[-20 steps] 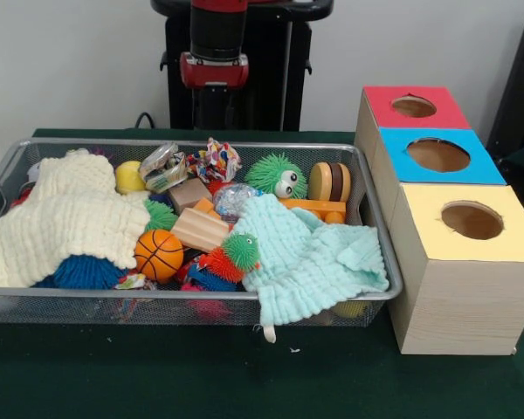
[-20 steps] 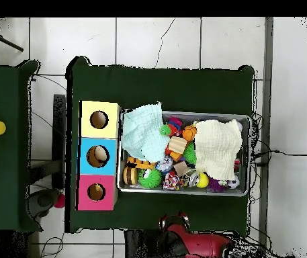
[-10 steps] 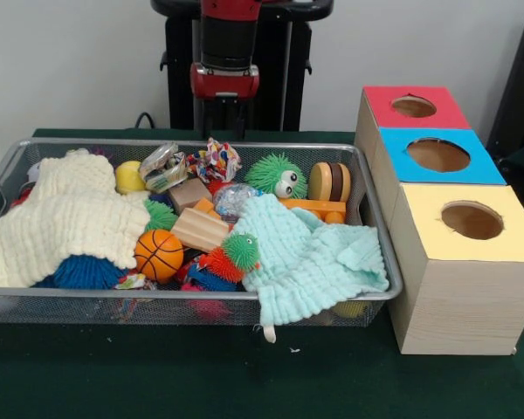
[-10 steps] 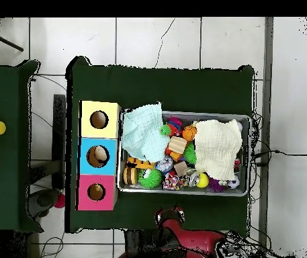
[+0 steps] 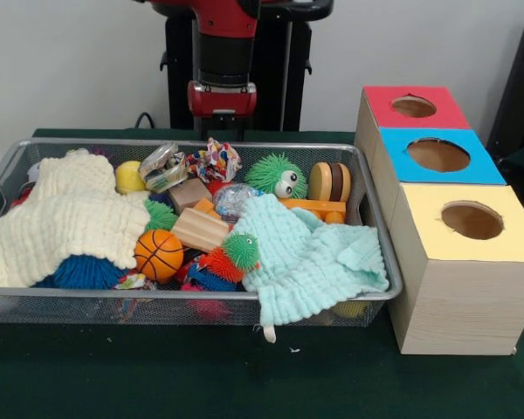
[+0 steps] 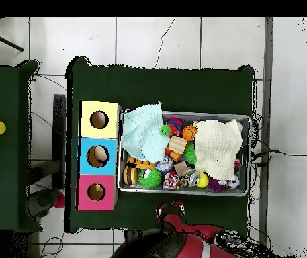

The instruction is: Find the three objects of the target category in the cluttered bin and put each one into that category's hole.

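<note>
The silver wire-mesh bin [image 5: 192,295] stands on the green table, full of toys; it also shows in the overhead view [image 6: 183,113]. A knotted ball of multicoloured patterned fabric [image 5: 214,161] lies at the bin's far rim, near the middle, and also shows from overhead [image 6: 171,181]. Another patterned fabric piece partly shows at the near rim, below the basketball. My gripper [image 5: 222,127] hangs just behind the bin's far rim, right behind the fabric ball, touching nothing; from overhead the gripper [image 6: 170,209] is just outside the bin. The yellow-topped box's round hole [image 5: 472,220] is at the right, nearest the camera, and shows from overhead too [image 6: 99,119].
A cream cloth [image 5: 65,218] and a mint cloth [image 5: 310,253] cover parts of the bin. A green spiky ball with eyes [image 5: 275,175], an orange basketball [image 5: 158,254] and wooden blocks [image 5: 199,229] lie between them. The blue-topped box [image 5: 437,155] and red-topped box [image 5: 413,106] stand behind the yellow one.
The arm has come down and forward toward the bin's far rim, ending behind the fabric ball. Nothing in the bin has moved.
</note>
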